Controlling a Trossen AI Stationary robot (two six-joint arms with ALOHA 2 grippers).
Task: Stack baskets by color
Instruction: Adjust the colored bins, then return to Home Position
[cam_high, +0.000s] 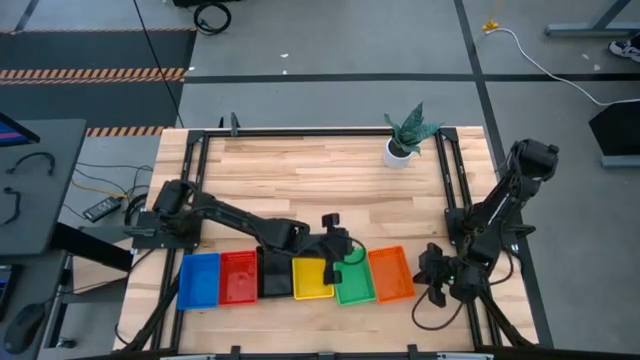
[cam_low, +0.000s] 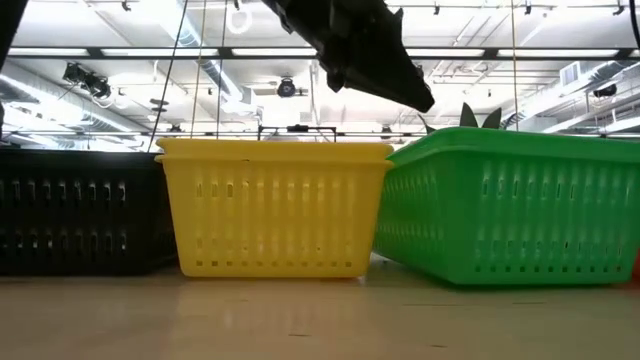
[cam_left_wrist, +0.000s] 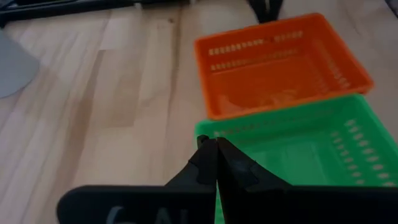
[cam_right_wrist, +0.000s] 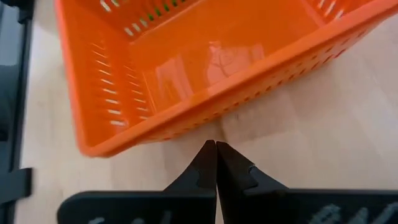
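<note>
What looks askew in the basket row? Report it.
The green basket sits slightly rotated, its corner crowding the yellow basket, while the blue, red and black ones line up squarely. Nothing looks spilled or damaged.

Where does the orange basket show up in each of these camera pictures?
High view: orange basket, last on the right of the row.
Low view: only a sliver at the right edge, if at all.
Left wrist view: top right.
Right wrist view: fills the top.
Shared landmark: the green basket next to it.
</note>
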